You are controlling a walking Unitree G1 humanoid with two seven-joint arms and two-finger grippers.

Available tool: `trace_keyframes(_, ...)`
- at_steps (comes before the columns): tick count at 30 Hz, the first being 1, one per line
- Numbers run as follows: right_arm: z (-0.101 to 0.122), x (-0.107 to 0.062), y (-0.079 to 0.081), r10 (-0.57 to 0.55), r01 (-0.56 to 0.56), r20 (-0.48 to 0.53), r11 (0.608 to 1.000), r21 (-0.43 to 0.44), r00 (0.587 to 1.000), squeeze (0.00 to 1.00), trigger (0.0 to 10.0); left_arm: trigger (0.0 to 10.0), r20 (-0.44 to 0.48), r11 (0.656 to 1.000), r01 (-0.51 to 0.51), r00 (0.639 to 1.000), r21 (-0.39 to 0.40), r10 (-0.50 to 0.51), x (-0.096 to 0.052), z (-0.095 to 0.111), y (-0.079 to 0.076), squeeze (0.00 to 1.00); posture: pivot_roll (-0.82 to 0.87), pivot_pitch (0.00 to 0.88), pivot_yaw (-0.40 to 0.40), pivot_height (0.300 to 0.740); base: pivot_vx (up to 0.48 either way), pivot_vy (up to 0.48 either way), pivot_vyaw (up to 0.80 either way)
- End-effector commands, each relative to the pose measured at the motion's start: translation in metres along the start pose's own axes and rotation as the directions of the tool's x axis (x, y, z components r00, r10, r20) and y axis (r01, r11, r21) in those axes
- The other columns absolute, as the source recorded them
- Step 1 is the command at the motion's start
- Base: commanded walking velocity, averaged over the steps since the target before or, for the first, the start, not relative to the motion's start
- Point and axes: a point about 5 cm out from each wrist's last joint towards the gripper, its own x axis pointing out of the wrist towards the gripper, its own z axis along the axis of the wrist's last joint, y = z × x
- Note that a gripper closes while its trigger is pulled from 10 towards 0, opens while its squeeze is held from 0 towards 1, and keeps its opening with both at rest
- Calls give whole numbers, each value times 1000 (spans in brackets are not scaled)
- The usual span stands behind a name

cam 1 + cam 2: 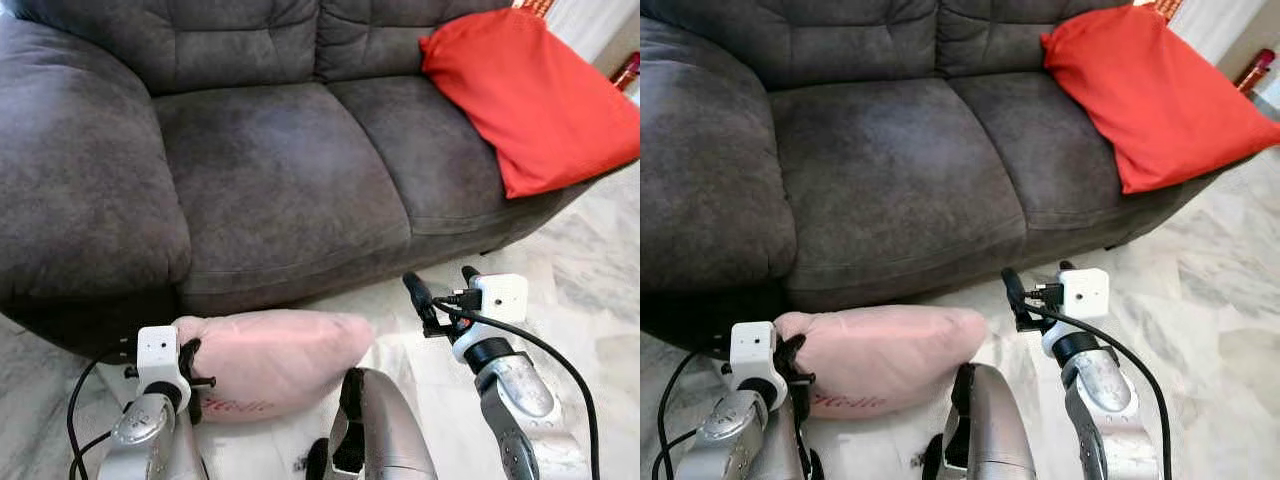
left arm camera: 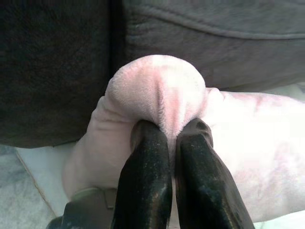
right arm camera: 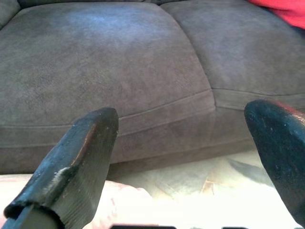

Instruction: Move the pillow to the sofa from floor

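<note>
Two grippers: left gripper [image 2: 172, 138] pinched a fold of the pink pillow [image 1: 275, 358] before the sofa [image 1: 270, 180]; right gripper [image 1: 440, 285] hovered with fingers spread.

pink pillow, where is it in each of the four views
Left eye view: pink pillow low and left of centre, off the floor before the grey sofa, its end pinched by the left gripper.
Right eye view: low left, same spot.
Left wrist view: centre, a fold clamped between the fingers.
Right wrist view: a pale sliver along the bottom edge, below the open right gripper.
Shared landmark: the sofa's front seam.
</note>
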Motion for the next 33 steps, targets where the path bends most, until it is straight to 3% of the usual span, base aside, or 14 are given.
trace_keyframes(1, -3, -2, -5, -26, 26, -5, 1000, -1, 1000, 0, 10000, 10000, 91, 1000, -11, 996, 12, 10, 0, 20, 2, 0, 80, 111, -159, 535, -360, 0, 0)
trace_keyframes(19, -5, 1, -4, -35, 35, 1, 999, 8, 999, 0, 10000, 10000, 107, 1000, -17, 994, 12, 15, 2, 25, 2, 0, 82, 95, -148, 535, -337, 0, 0)
trace_keyframes(26, -9, 7, -2, -38, 38, 0, 999, 19, 999, 0, 10000, 10000, 172, 999, -30, 985, 33, 24, 1, 36, 3, 0, 102, 62, -141, 535, 0, 0, 0)
trace_keyframes(33, -22, 11, 0, -62, 63, -23, 996, 57, 998, 0, 10000, 10000, 169, 998, -13, 986, 66, 2, -3, 31, 1, 0, 103, 3, -125, 535, 0, 0, 0)
